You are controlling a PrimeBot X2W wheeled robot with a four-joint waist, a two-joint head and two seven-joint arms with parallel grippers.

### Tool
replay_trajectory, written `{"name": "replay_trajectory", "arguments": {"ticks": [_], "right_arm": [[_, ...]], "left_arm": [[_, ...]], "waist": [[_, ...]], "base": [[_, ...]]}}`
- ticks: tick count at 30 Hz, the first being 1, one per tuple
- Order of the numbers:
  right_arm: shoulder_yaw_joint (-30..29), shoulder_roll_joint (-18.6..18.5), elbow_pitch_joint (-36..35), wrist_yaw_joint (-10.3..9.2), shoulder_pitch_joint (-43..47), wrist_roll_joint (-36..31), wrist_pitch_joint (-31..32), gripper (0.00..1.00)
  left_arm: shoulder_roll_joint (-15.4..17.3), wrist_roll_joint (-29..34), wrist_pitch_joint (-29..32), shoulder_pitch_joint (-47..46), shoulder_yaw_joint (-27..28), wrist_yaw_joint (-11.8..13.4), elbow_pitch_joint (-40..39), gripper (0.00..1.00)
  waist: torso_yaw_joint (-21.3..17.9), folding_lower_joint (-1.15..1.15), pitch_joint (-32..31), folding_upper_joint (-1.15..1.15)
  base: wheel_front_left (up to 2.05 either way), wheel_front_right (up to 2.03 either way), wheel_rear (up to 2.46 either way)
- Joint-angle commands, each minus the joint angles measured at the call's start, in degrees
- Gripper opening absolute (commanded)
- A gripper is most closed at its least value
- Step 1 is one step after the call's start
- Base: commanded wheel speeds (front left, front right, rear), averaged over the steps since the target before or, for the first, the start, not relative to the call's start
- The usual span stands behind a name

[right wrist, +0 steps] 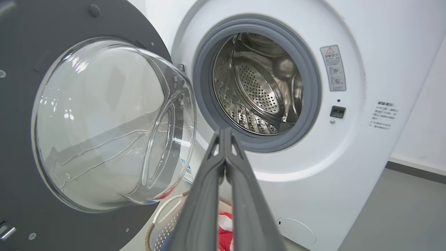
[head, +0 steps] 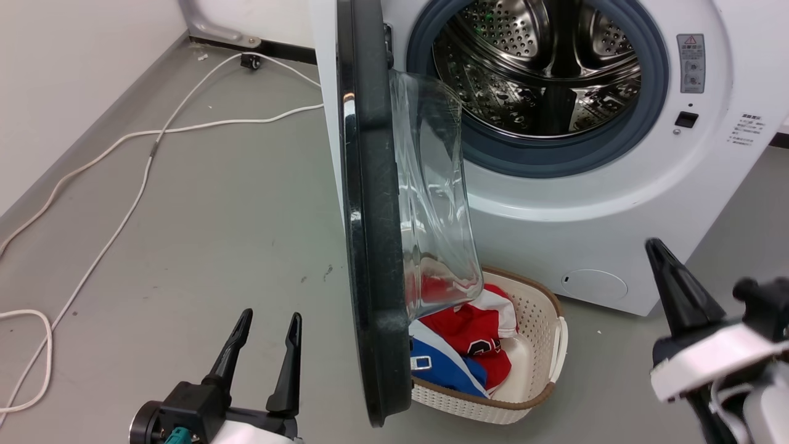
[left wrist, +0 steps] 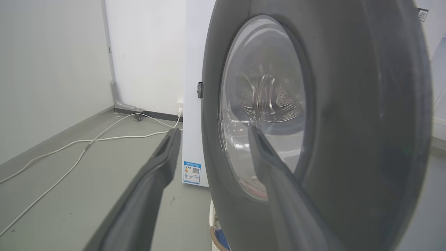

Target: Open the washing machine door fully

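Observation:
The washing machine door (head: 370, 246) stands swung out about square to the white washer (head: 616, 203), edge-on to my head view, its clear glass bowl (head: 434, 197) bulging toward the steel drum opening (head: 542, 68). My left gripper (head: 271, 317) is open on the floor side, left of the door's outer face (left wrist: 366, 122), touching nothing. My right gripper (head: 652, 245) is at the lower right, in front of the washer, its fingers (right wrist: 223, 146) pressed shut with nothing between them. The door's inner side with the bowl (right wrist: 104, 125) is at the left of the right wrist view.
A cream laundry basket (head: 542, 345) with red, white and blue clothes sits on the floor under the door. White cables (head: 142, 172) trail over the grey floor at the left, near the wall (head: 61, 61).

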Motion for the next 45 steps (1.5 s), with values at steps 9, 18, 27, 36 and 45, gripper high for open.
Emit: {"name": "replay_trajectory", "arguments": {"ticks": [9, 18, 27, 36, 45], "right_arm": [[-11.3, 12.4, 0.1, -0.03, 10.8, -14.9, -7.5, 0.00], [-12.9, 16.6, -1.5, -0.03, 15.3, -19.8, -8.1, 1.00], [-12.7, 16.8, -1.4, -0.03, 15.8, -20.0, -8.1, 1.00], [-12.7, 16.8, -2.0, -0.03, 15.2, -18.9, -8.1, 1.00], [-12.7, 16.8, -1.8, -0.03, 15.1, -18.3, -8.1, 1.00]], "left_arm": [[0.0, 0.4, -0.2, 0.9, -0.5, -0.1, 1.4, 1.00], [0.0, 0.8, -0.2, 1.2, -1.0, 0.0, 2.3, 1.00], [0.0, 1.0, -0.2, 1.3, -1.1, 0.0, 3.2, 1.00], [0.0, 0.6, -0.2, 1.2, -1.1, 0.0, 3.4, 1.00], [0.0, 0.6, -0.2, 1.1, -1.3, 0.0, 3.6, 1.00]], "waist": [[-1.5, 0.00, -0.3, 0.00], [-2.1, 0.00, -0.4, 0.00], [-1.9, 0.00, -0.6, 0.00], [-2.2, 0.00, -0.5, 0.00], [-2.2, 0.00, -0.6, 0.00]], "base": [[0.00, 0.00, 0.00], [0.00, 0.00, 0.00], [0.00, 0.00, 0.00], [0.00, 0.00, 0.00], [0.00, 0.00, 0.00]]}}
